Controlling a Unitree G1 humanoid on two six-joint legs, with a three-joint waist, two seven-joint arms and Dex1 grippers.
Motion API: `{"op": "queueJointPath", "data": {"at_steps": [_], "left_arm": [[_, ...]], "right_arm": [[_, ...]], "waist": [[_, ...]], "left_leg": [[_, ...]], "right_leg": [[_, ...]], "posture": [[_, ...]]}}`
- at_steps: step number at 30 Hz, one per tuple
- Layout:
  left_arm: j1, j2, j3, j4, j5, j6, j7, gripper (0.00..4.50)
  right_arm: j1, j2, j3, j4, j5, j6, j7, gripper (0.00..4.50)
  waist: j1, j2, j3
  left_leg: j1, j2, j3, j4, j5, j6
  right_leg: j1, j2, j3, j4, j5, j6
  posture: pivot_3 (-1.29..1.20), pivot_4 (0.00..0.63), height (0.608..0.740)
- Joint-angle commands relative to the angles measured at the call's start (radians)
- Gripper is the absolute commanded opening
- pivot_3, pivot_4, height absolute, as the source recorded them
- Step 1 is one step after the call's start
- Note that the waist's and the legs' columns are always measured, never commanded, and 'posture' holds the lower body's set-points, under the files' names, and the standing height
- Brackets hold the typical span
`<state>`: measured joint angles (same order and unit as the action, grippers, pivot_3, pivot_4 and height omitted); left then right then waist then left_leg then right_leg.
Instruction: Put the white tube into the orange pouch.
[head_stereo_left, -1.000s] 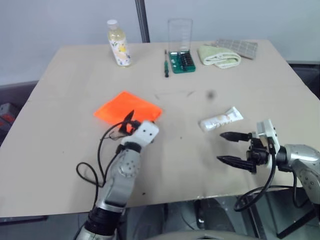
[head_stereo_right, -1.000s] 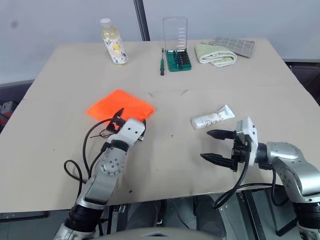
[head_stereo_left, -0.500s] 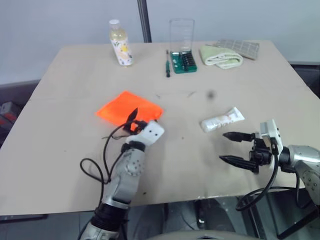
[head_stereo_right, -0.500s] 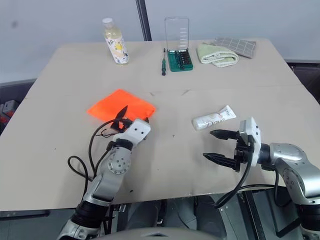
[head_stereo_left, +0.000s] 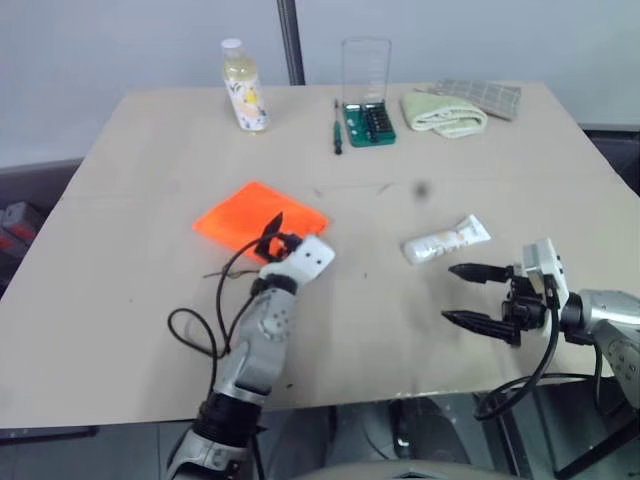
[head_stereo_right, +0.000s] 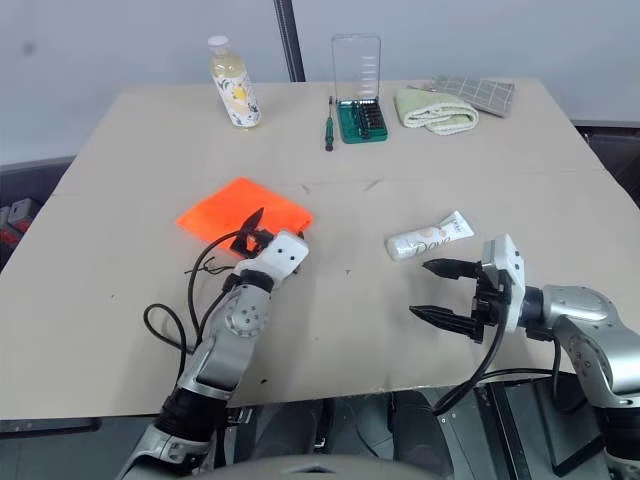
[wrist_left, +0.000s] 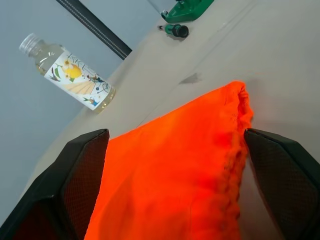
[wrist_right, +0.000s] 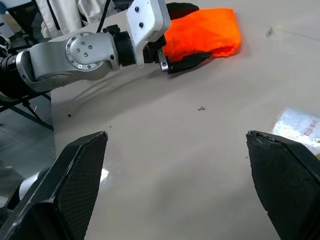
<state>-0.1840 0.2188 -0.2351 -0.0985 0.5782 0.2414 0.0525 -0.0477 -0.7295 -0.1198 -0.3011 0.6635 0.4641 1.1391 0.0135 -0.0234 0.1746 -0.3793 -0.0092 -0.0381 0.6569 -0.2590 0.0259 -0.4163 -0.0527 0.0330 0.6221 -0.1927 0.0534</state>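
- Right now the left gripper (head_stereo_right: 258, 228) sits at the near edge of the orange pouch (head_stereo_right: 240, 211), its two black fingers spread wide and straddling the pouch's hem; from the left wrist view the fabric lies between the pads with nothing pinched yet, so I judge it is lining up to catch the pouch's mouth
- That placement makes sense for the task: one arm would hold or lift the soft pouch so it does not slide on the table (head_stereo_right: 120, 290) while the other brings the tube
- Meanwhile the white tube (head_stereo_right: 430, 236) lies flat on the table, well apart from the pouch and to its right, untouched
- Just short of it on the near side, the right gripper (head_stereo_right: 440, 292) hovers above the table with its fingers fully apart and holding nothing, pointing across toward the robot's left; it looks parked, ready to reach for the tube
- Compared with a second ago, the left gripper has crept forward and a little toward the middle, its fingertips still reaching over the pouch's edge as they did before
- Otherwise the right gripper, tube and pouch lie as before, and both pairs of fingers have stayed spread
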Motion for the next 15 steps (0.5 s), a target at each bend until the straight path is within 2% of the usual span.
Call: {"op": "queueJointPath", "data": {"at_steps": [1, 5, 15], "left_arm": [[-0.002, -0.017, -0.013, -0.025, 0.030, 0.023, 0.010, 4.50], [-0.009, -0.041, -0.001, -0.043, 0.046, 0.080, 0.009, 4.50], [0.011, -0.053, 0.032, -0.094, 0.046, 0.090, 0.041, 4.50]], "right_arm": [[-0.014, -0.007, -0.028, 0.010, -0.012, -0.041, 0.004, 4.47], [-0.033, -0.003, -0.029, 0.017, -0.007, -0.041, 0.000, 4.47], [-0.033, -0.003, -0.013, 0.025, -0.020, -0.047, 0.004, 4.47]], "waist": [[0.000, 0.000, 0.000], [0.000, 0.000, 0.000], [0.000, 0.000, 0.000]], "left_leg": [[0.000, 0.000, 0.000, 0.000, 0.000, 0.000], [0.000, -0.001, 0.000, 0.000, 0.000, 0.000], [0.000, -0.001, -0.001, 0.002, 0.000, 0.000]], "right_leg": [[0.000, 0.000, 0.000, 0.000, 0.000, 0.000], [0.000, 0.000, 0.000, 0.001, 0.000, 0.000], [0.000, 0.000, 0.000, 0.002, 0.000, 0.000]], "posture": [[0.00, 0.150, 0.740], [0.00, 0.150, 0.740], [0.00, 0.150, 0.740]]}}
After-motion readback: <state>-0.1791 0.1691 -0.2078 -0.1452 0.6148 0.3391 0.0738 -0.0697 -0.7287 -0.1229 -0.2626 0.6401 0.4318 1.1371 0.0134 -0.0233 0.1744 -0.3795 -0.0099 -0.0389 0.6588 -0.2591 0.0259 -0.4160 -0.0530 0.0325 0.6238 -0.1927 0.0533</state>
